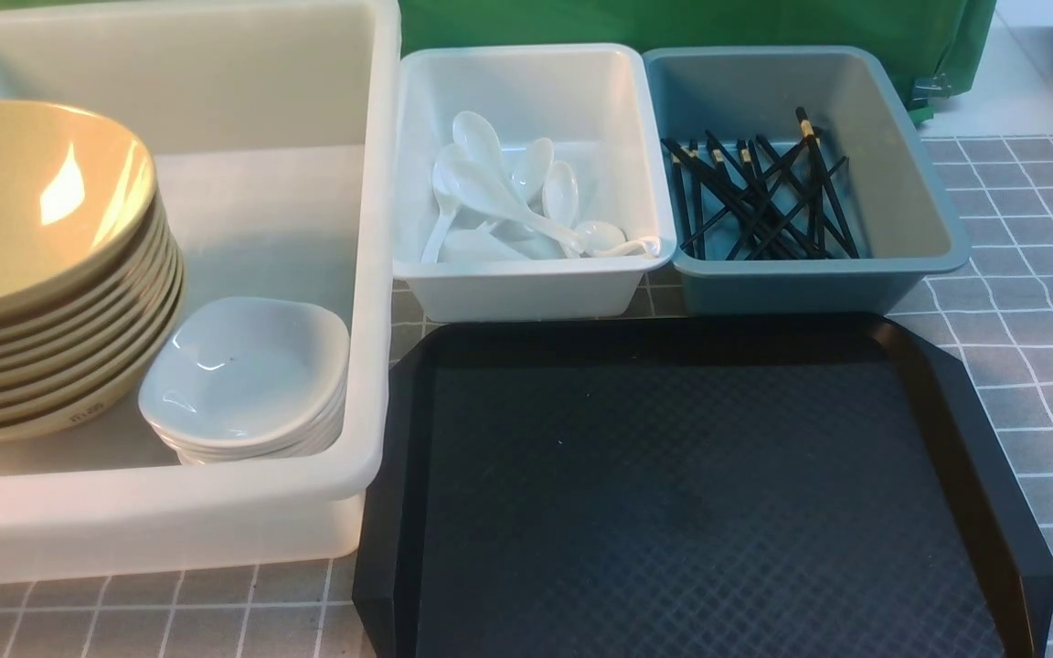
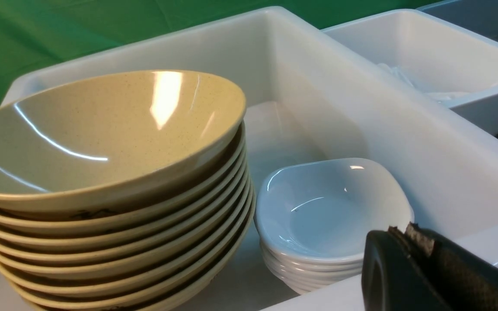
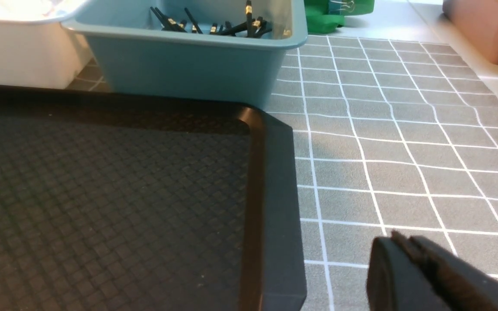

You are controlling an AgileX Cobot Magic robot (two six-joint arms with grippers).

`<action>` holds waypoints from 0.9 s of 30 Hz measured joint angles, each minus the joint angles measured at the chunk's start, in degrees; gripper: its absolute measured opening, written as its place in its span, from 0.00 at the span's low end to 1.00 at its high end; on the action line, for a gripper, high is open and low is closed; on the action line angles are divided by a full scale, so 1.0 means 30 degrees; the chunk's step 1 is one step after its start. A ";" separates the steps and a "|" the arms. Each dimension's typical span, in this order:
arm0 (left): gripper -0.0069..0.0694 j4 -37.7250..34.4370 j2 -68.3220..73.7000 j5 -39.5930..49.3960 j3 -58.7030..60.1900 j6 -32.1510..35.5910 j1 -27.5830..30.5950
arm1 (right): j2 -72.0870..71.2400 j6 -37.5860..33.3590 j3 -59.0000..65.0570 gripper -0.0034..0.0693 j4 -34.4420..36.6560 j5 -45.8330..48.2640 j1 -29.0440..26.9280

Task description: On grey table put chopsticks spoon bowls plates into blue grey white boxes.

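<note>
Several beige bowls (image 1: 24, 274) are stacked, tilted, in the large translucent white box (image 1: 371, 274), with a stack of small white plates (image 1: 243, 375) beside them. White spoons (image 1: 508, 196) lie in the small white box (image 1: 526, 283). Black chopsticks (image 1: 764, 201) lie crossed in the blue-grey box (image 1: 810, 283). My left gripper (image 2: 400, 231) is shut and empty, hovering at the large box's near rim (image 2: 491, 246) in front of the bowls. My right gripper (image 3: 398, 237) is slightly open and empty over the grey table (image 3: 404, 151), right of the tray and out of the front view.
A black octagonal tray (image 1: 691, 493) with nothing on it lies in front of the two small boxes. Green cloth (image 1: 673, 23) hangs behind the boxes. A brown container (image 3: 486, 30) stands at the far right edge of the table.
</note>
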 joint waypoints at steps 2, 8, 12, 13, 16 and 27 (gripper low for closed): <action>0.08 0.0000 0.0000 0.0000 0.0000 0.0000 0.0000 | 0.0000 0.0000 0.0000 0.15 0.0000 0.0000 0.0000; 0.08 -0.0233 -0.0397 -0.0424 0.0795 0.0045 0.0454 | 0.0000 0.0000 0.0000 0.15 0.0000 0.0000 0.0000; 0.08 -0.0650 -0.1449 -0.0572 0.1897 0.0287 0.2559 | 0.0000 0.0000 0.0000 0.15 0.0000 0.0000 -0.0021; 0.08 -0.1322 -0.1822 -0.1103 0.2277 0.0302 0.3448 | 0.0000 0.0000 0.0000 0.15 0.0000 0.0000 -0.0036; 0.08 -0.2854 -0.2716 -0.3868 0.3779 0.0577 0.5370 | 0.0000 0.0000 0.0000 0.15 0.0000 0.0000 -0.0036; 0.08 -0.4534 -0.3329 -0.4316 0.6230 0.1283 0.5681 | 0.0000 0.0000 0.0000 0.15 0.0000 0.0000 -0.0036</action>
